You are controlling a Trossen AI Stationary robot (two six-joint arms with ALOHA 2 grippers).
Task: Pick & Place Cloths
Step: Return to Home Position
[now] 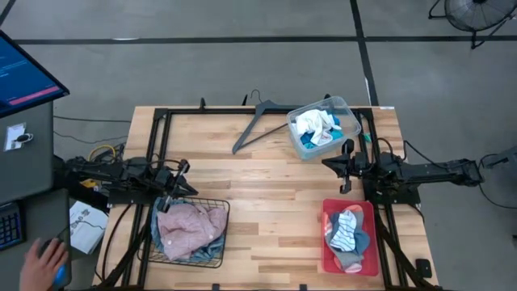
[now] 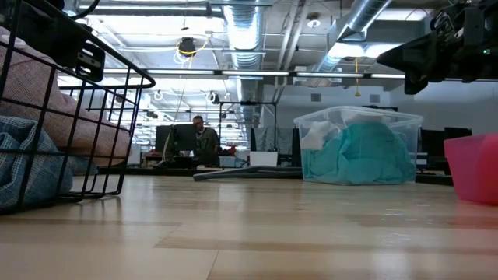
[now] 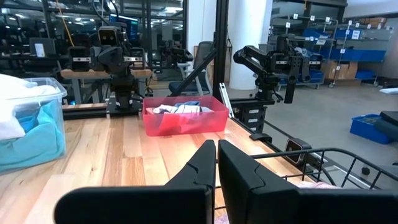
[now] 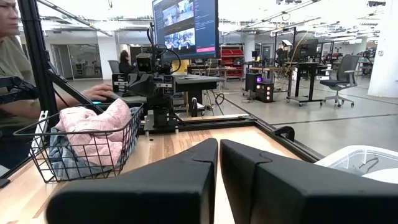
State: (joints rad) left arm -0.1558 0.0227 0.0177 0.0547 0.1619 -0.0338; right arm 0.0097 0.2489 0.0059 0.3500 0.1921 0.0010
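A dusty pink cloth (image 1: 191, 224) lies over blue denim (image 1: 161, 234) in a black wire basket (image 1: 224, 212) at the table's near left. White (image 1: 315, 123) and turquoise cloths (image 1: 327, 139) fill a clear plastic bin (image 1: 343, 107) at the far right. Striped and grey-blue socks (image 1: 347, 230) lie in a red tray (image 1: 327, 242) at the near right. My left gripper (image 1: 184, 179) hovers shut over the basket's far edge; its fingers (image 3: 216, 155) are closed on nothing. My right gripper (image 1: 325, 164), shut (image 4: 219, 149), hangs in the air between bin and tray.
A grey clothes hanger (image 1: 257, 121) lies flat on the table left of the bin. Bare wood (image 1: 266, 210) spans the middle between basket and tray. A person's hand (image 1: 47, 260) and a monitor (image 1: 24, 73) sit beyond the table's left edge.
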